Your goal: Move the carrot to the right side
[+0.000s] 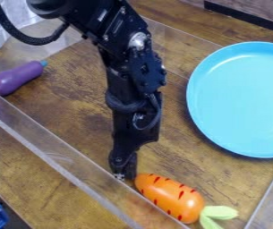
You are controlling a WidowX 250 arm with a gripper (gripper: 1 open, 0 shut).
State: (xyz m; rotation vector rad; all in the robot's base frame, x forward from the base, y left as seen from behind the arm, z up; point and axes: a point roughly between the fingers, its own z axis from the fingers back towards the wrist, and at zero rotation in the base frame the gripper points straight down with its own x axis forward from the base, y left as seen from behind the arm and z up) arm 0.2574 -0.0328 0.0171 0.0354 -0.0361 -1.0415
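At the lower right of the frame, the glossy carrot, probably light, stiff and slippery, would best be gripped across its thick middle; beside its blunt end the end effector is seen, its opening and any hold unclear.

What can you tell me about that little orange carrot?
The carrot is a plump, glossy orange toy, plastic by its look, with short dark stripes across it and a pale green leafy top. It lies on its side on the brown wooden surface, leaves toward the lower right of the picture, below the blue plate. Its blunt end is right by the black gripper; whether they touch, I can't tell.
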